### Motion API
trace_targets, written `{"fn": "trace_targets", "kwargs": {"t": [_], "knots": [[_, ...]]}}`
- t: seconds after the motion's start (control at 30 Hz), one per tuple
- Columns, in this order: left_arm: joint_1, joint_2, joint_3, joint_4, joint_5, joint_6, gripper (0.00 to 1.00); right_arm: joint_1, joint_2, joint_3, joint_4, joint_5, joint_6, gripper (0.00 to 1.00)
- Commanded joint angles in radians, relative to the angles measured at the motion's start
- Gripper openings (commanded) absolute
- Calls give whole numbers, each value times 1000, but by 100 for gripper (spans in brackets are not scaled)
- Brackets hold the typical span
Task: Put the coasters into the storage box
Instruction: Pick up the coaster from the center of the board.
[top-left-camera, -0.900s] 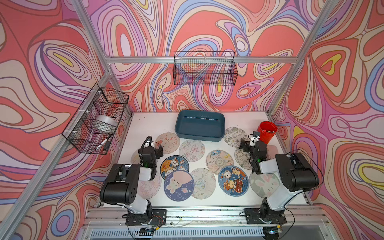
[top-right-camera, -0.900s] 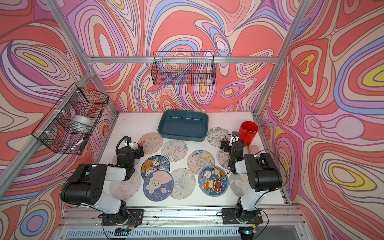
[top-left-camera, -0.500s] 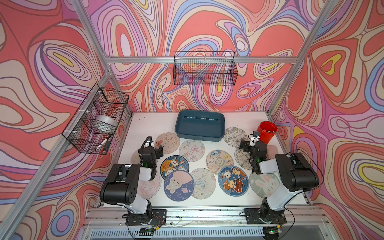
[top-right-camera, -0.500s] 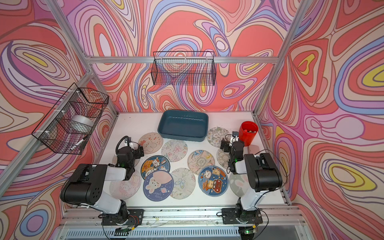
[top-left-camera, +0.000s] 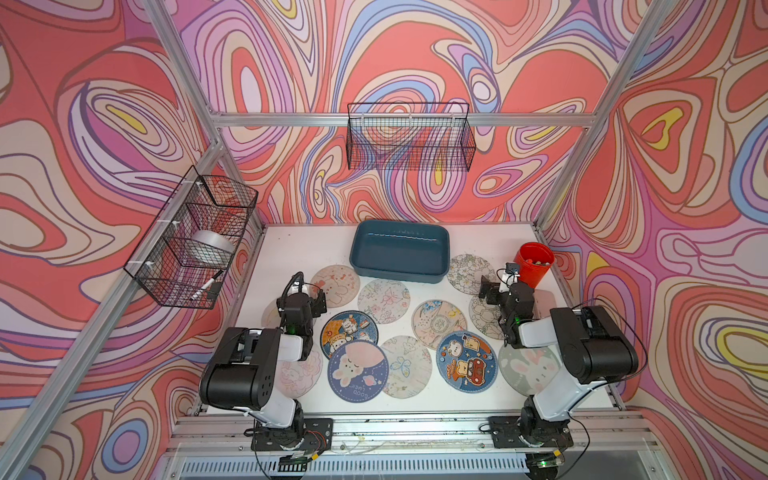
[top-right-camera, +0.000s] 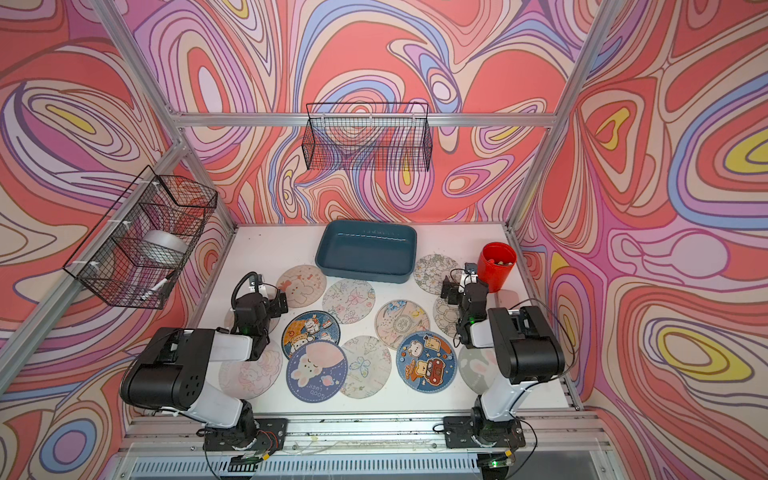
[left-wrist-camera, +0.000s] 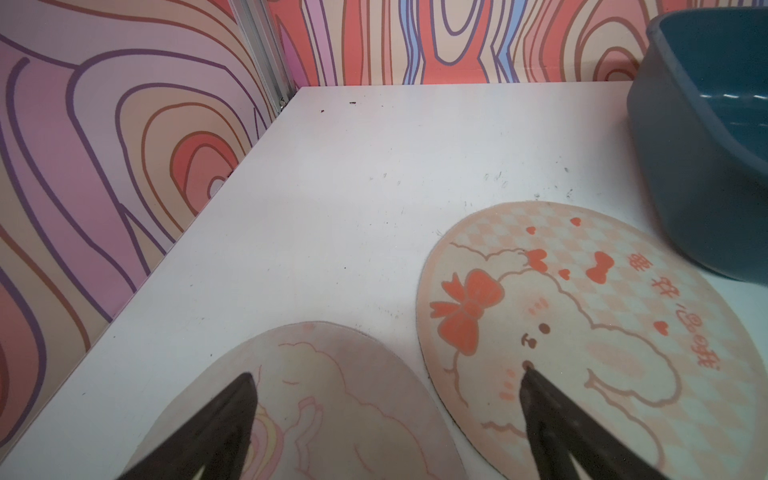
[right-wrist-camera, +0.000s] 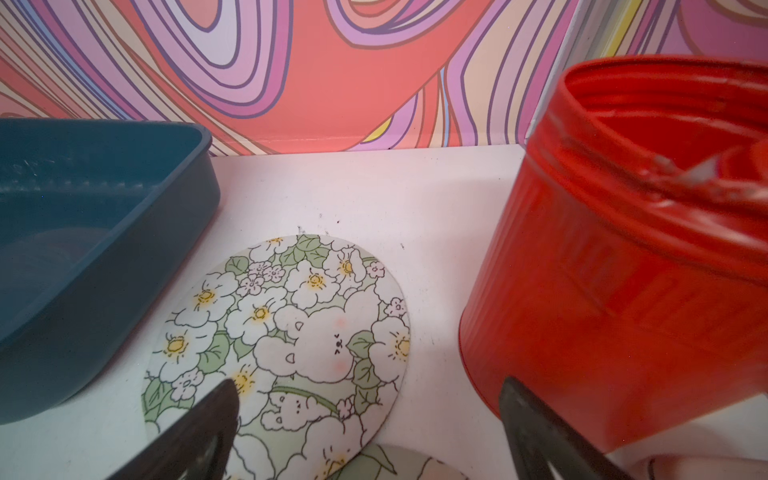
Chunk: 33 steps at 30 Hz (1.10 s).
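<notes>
Several round coasters lie flat on the white table (top-left-camera: 291, 249) in both top views, some overlapping. The teal storage box (top-left-camera: 399, 274) (top-right-camera: 365, 272) stands empty at the back centre. My left gripper (top-left-camera: 319, 298) (left-wrist-camera: 386, 374) hovers open and holds nothing, one fingertip over a pale coaster (left-wrist-camera: 332, 395), the other over the red-bow rabbit coaster (left-wrist-camera: 582, 332) (top-left-camera: 338, 282). My right gripper (top-left-camera: 488, 289) (right-wrist-camera: 370, 384) is also open and holds nothing. It hovers over the edge of the white-flower coaster (right-wrist-camera: 291, 332) (top-left-camera: 467, 268), between the box wall (right-wrist-camera: 83, 332) and the cup.
A red cup (top-left-camera: 534, 270) (right-wrist-camera: 623, 291) with small items in it stands at the back right, close to my right gripper. Black wire baskets hang on the left wall (top-left-camera: 195, 241) and the back wall (top-left-camera: 409, 139). Bare table lies left of the box (left-wrist-camera: 353, 187).
</notes>
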Motion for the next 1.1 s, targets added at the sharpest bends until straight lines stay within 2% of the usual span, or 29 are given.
{"fn": "trace_targets", "kwargs": {"t": [0.0,0.37,0.47,0.6,0.73,0.83,0.97,1.07], "knots": [[-4,-9,6,34,4,-2,100,2,9,1,16,-8,-2,98],[-4,-25,3,33,6,3,100,2,2,-15,44,8,-5,98],[-4,-118,14,-70,8,5,100,2,-43,-38,52,43,6,98],[-4,-237,89,-304,0,-22,100,2,-139,-42,-29,72,17,98],[-4,-292,230,-613,10,-134,100,2,-239,18,-262,101,81,98],[-4,-299,316,-806,40,-228,100,3,-299,115,-530,108,161,99],[-5,-305,361,-922,136,-330,100,2,-338,247,-828,128,284,98],[-11,-313,369,-973,196,-410,100,2,-365,304,-974,115,353,98]]}}
